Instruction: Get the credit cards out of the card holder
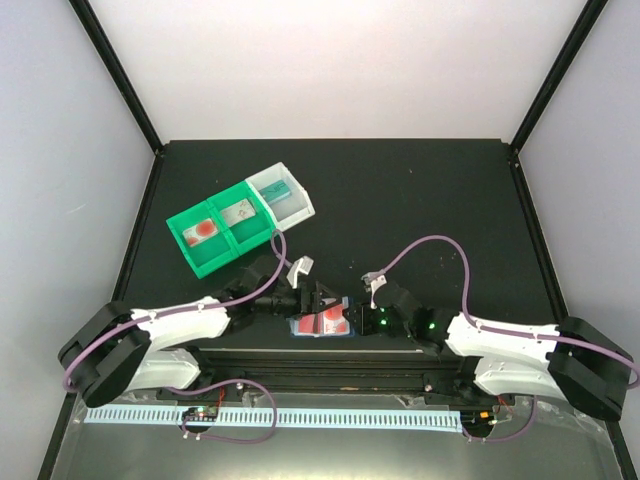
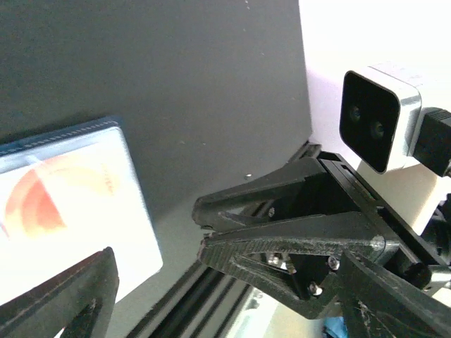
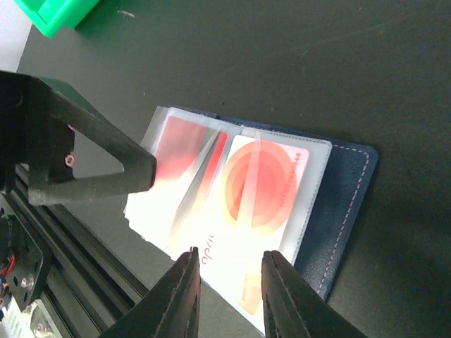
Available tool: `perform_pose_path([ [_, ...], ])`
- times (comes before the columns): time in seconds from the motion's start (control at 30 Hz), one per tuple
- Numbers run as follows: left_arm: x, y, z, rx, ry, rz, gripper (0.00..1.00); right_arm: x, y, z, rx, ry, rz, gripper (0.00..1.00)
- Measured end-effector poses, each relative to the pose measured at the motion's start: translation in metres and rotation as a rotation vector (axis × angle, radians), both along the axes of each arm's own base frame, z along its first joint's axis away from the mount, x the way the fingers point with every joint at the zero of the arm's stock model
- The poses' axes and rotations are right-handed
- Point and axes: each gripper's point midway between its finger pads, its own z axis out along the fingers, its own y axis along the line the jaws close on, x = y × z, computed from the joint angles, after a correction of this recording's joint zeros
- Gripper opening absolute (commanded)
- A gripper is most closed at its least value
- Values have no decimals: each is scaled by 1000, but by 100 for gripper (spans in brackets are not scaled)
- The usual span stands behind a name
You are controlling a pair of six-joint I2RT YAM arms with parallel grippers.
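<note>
The card holder (image 3: pixel 349 193) lies open on the dark table near the front edge, a navy stitched cover under clear sleeves. Whitish credit cards (image 3: pixel 264 183) with red-orange patches sit in the sleeves. My right gripper (image 3: pixel 231 255) hovers at the holder's near edge, jaws a little apart with nothing between them. In the left wrist view its fingertips (image 2: pixel 203 229) stop just short of the holder (image 2: pixel 63 211). My left gripper (image 1: pixel 316 297) is open over the holder's other side; one finger (image 2: pixel 74 296) shows low left, and one finger (image 3: pixel 106 169) reaches over the sleeves.
A green compartment tray (image 1: pixel 228 262) with a white end bin (image 1: pixel 300 205) stands at the back left; its corner (image 3: pixel 53 13) shows in the right wrist view. The black rail (image 1: pixel 330 352) of the table's front edge runs just in front of the holder (image 1: pixel 322 324).
</note>
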Motion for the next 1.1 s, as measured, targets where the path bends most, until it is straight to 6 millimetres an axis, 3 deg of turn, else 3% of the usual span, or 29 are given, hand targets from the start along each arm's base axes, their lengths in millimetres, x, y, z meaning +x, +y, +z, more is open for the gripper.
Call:
perform_pose_path([
  [0.3, 9, 23, -17, 111, -2, 75, 73, -4, 13, -14, -18, 54, 41, 20],
  [0.7, 8, 27, -50, 190, 67, 73, 49, 3, 15, -44, -106, 89, 17, 20],
  [0.97, 9, 33, -71, 246, 87, 82, 48, 7, 22, -50, -93, 86, 16, 19],
  [1.1, 12, 31, -76, 245, 84, 82, 42, 7, 22, -51, -73, 85, 8, 19],
])
